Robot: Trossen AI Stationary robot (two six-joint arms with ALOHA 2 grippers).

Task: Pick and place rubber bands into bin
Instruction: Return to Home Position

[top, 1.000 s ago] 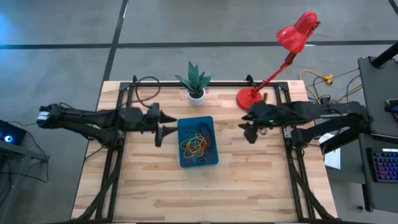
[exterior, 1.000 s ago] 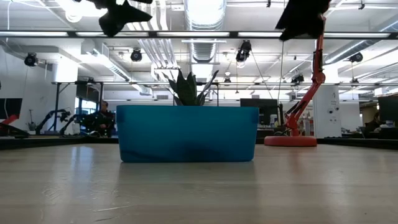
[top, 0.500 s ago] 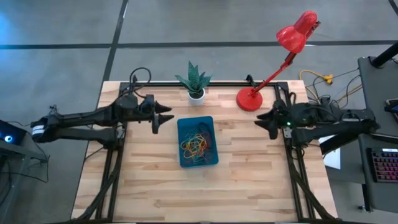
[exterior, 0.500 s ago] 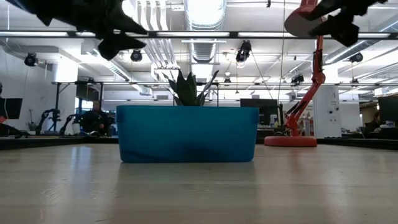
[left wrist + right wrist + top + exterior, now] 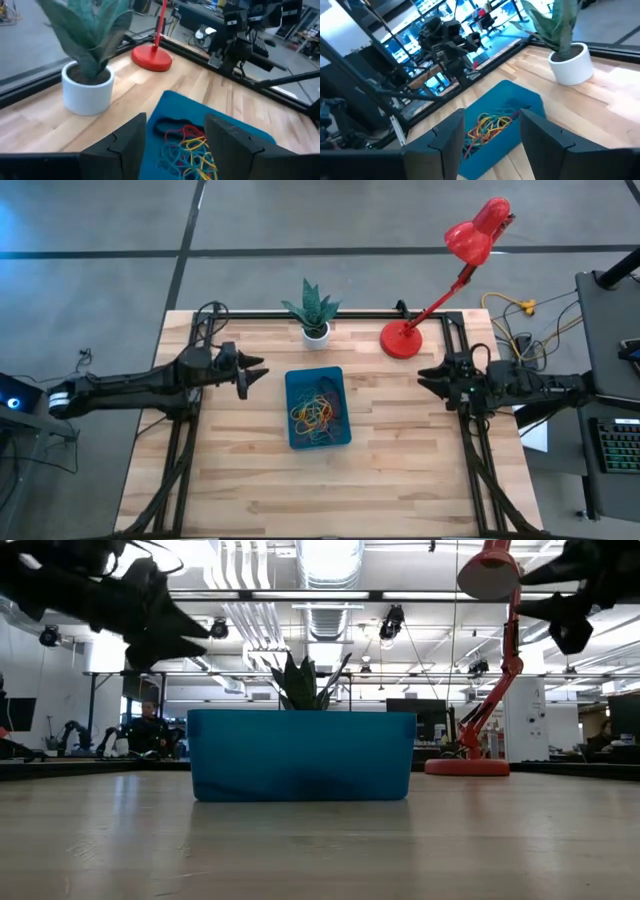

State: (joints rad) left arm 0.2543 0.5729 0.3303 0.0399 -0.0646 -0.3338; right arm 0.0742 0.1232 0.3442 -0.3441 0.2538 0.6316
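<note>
The teal-blue bin [image 5: 316, 373] sits on the middle of the wooden table. A tangle of red, yellow, grey-green and dark rubber bands [image 5: 318, 413] lies on its floor, also seen in the wrist views [image 5: 185, 145] [image 5: 490, 125]. My left gripper [image 5: 255, 373] hangs open in the air left of the bin, pointing at it, with nothing between its fingers. My right gripper [image 5: 422, 376] hangs open at the right rail, also pointing toward the bin and holding nothing. In the low view both grippers [image 5: 190, 635] [image 5: 560, 600] are well above the bin's wall [image 5: 300, 755].
A white pot with a green plant [image 5: 315, 332] stands just beyond the bin. The red lamp's base [image 5: 400, 338] is at the far right, its arm leaning over the edge. Black frame rails run along both sides. Bare wood [image 5: 320, 490] lies toward the near edge.
Both grippers have drawn back from the bin, and the left has come down. The left has gone toward the table's left edge. The right has gone toward the right edge and tipped up from a downward slant to nearly level. Bin and rubber bands have stayed put.
</note>
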